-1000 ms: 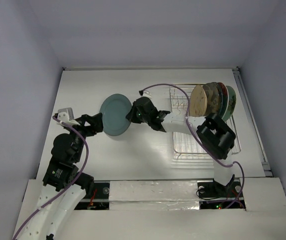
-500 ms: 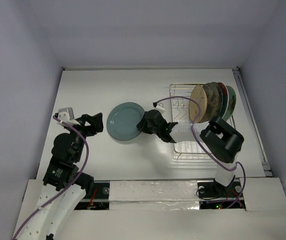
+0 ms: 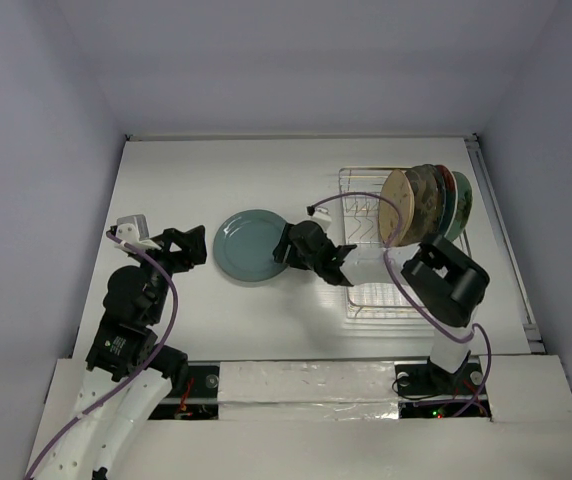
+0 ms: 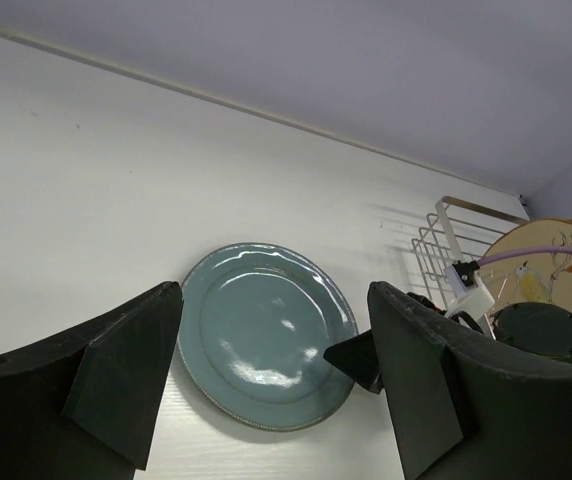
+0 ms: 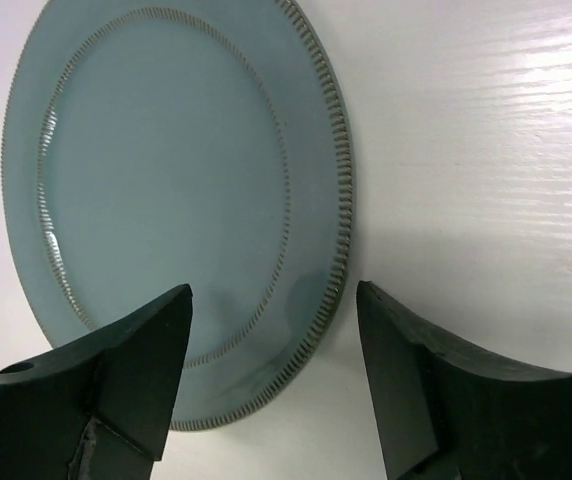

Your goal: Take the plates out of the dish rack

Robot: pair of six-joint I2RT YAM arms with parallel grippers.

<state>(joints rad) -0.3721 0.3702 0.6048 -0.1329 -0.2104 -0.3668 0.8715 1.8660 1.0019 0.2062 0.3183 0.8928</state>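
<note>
The plain teal plate (image 3: 249, 246) lies flat on the white table, left of the dish rack (image 3: 366, 298). My right gripper (image 3: 286, 245) stands open at the plate's right rim, and the rim (image 5: 331, 200) shows between the parted jaws (image 5: 274, 300) without touching either one. My left gripper (image 3: 198, 247) hangs open just left of the plate (image 4: 266, 335), nothing in it (image 4: 274, 330). The silvery wire rack holds several plates on edge at its far end: a tan one (image 3: 398, 207) in front, the others packed behind it (image 3: 458, 205).
A purple cable (image 3: 351, 197) loops from the right wrist over the rack. The rack's near half (image 3: 386, 300) holds only bare wires. White walls close the table at the back and sides. The rack's left end (image 4: 436, 240) shows in the left wrist view.
The right gripper brought the tilted teal plate down and a little to the right, laid it flat, then opened and let it go. The left arm has not moved.
</note>
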